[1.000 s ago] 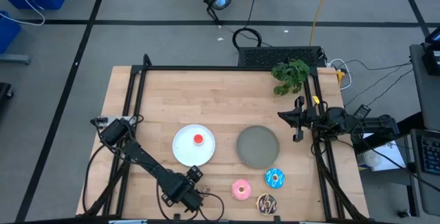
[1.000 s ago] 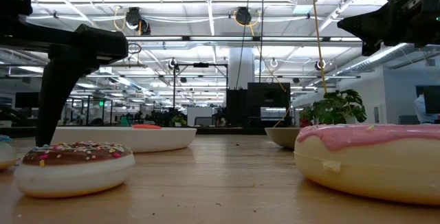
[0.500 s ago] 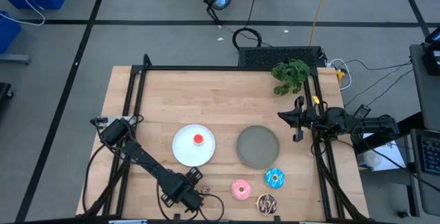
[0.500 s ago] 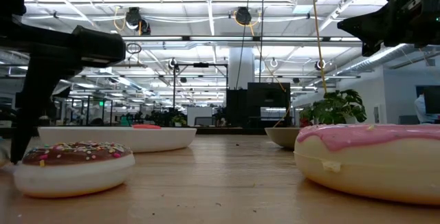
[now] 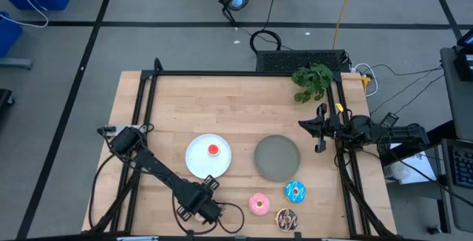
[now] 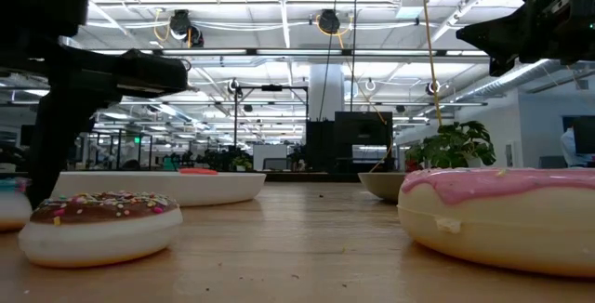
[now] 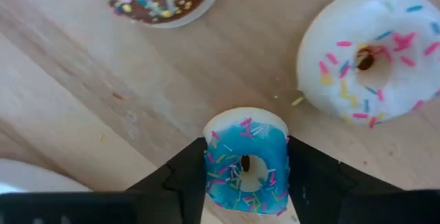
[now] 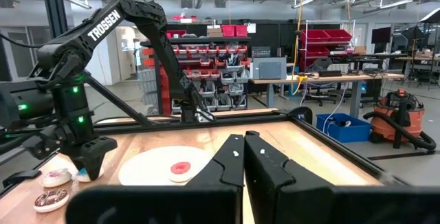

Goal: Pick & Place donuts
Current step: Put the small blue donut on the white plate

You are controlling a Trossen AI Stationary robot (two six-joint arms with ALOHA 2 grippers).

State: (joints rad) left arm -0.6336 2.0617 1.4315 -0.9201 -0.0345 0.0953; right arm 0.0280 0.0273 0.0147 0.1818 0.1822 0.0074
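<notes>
Left gripper, lower centre of the frame: jaws pinching a tiny blue donut, glossy icing with multicoloured sprinkles. Right gripper: jaws pressed together.

Looks like a big open robotics lab or workshop. Racks of red plastic parts bins are sitting along the back wall, an orange and black shop vacuum is parked on the grey floor, and workbenches with monitors are filling the room. Bare ceiling pipes and strip lights are running overhead, and cables are trailing off the pale wooden table.
</notes>
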